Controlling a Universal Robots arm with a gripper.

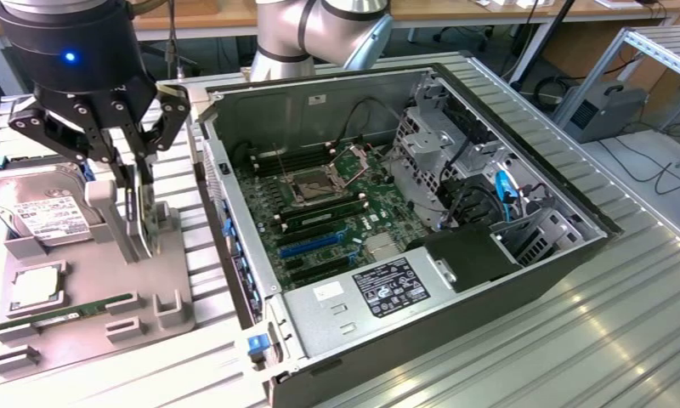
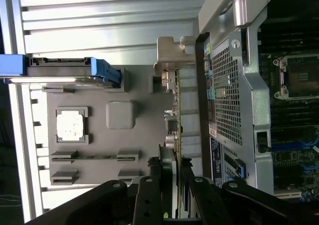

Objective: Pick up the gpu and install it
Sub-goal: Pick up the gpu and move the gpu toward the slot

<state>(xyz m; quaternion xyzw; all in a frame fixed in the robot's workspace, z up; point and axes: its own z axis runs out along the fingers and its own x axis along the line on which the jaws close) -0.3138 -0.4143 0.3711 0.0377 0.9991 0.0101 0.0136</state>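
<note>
Ribbed aluminium bench [image 1: 612, 340] runs under everything, with lab desks beyond at twelve o'clock. At nine o'clock in the exterior view sits the grey fixture tray [image 1: 147, 285], carrying the hard drive [image 1: 45, 212], a processor chip [image 1: 36, 289] and the thin green memory stick [image 1: 68, 313]. At the tray's three o'clock edge my end effector [image 1: 139, 174] hangs over the gpu [image 1: 150, 225], which stands on edge beside a grey holder post [image 1: 116, 212]. From my wrist I see the card edge-on, with my fingers [image 2: 167, 165] pressed to both its faces, pinching it near one end. Whether it has left its holder I cannot tell. Further toward three o'clock lies the open computer case [image 1: 317, 98], its motherboard [image 1: 283, 229] exposed and the blue expansion slot [image 1: 312, 244] bare. I judge the pickup only begun: the grip is made, the install not yet done
</note>
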